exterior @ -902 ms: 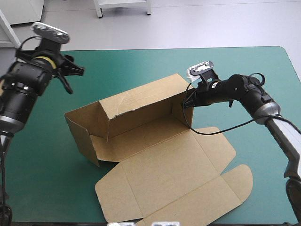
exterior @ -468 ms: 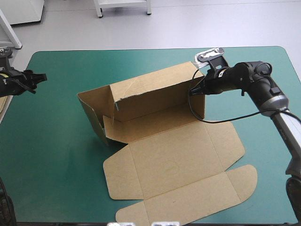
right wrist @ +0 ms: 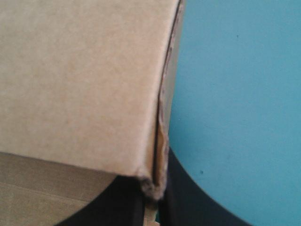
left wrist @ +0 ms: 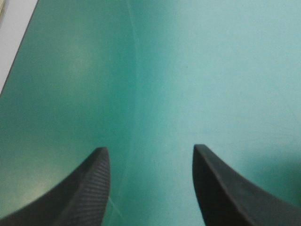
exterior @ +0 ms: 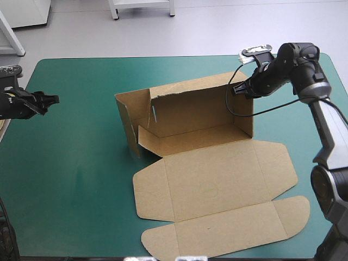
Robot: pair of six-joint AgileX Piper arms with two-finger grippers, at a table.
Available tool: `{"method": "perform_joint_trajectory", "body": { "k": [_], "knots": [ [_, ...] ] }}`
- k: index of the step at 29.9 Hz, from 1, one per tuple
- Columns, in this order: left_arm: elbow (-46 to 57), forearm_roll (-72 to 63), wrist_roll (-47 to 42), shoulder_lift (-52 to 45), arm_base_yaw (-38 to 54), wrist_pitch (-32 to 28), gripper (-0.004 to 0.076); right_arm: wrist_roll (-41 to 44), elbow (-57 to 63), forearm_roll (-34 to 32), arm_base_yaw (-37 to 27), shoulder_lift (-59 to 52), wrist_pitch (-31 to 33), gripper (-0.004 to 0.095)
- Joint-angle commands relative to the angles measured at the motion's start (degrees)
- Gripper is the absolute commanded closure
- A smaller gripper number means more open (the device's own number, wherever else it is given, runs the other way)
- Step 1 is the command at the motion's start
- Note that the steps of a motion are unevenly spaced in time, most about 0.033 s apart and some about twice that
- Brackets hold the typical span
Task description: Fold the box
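The brown box (exterior: 196, 117) stands right of the table's middle with its back and side walls raised, and its lid (exterior: 217, 185) lies flat toward the near edge. My right gripper (exterior: 237, 91) is at the box's far right corner, shut on the top of the right end wall. In the right wrist view the black fingers (right wrist: 188, 207) pinch the board's corner (right wrist: 153, 186), with the brown wall (right wrist: 80, 80) ahead. My left gripper (exterior: 51, 100) hovers open near the table's left edge, far from the box. Between its fingers (left wrist: 150, 155) only the teal-green cover shows.
Bare teal-green cover (exterior: 76, 163) lies between the left gripper and the box. The table's left edge (left wrist: 19, 47) runs just beside the left gripper, with a pale strip (left wrist: 7, 28) beyond it. The lid's end flaps reach close to the near edge (exterior: 217, 251).
The right gripper has dragged the box to the right and toward the far edge, turning it squarer to the table. The left arm has come down and pulled back to the left edge.
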Motion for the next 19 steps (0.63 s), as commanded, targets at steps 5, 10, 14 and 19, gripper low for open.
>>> {"method": "perform_joint_trajectory", "body": {
  "k": [5, 10, 14, 19],
  "knots": [
    [-1.48, -1.57, 1.68, -1.85, 0.12, -0.60, 0.0339, 1.61, -8.86, 2.17, 0.00, 5.26, 0.29, 0.0925],
    [-1.48, -1.80, 1.68, -1.85, 0.12, -0.16, 0.0339, 0.53, -11.31, 2.09, 0.02, 8.12, 0.18, 0.0921],
    [-1.48, -1.80, 1.68, -1.85, 0.12, -0.02, 0.0339, -0.99, -12.70, 1.97, 0.02, 8.98, -2.85, 0.0789],
    [-1.48, -1.80, 1.77, -1.85, 0.12, -0.02, 0.0339, -1.23, -15.04, 1.43, 0.02, 8.98, -9.66, 0.0437]
  ]
}}
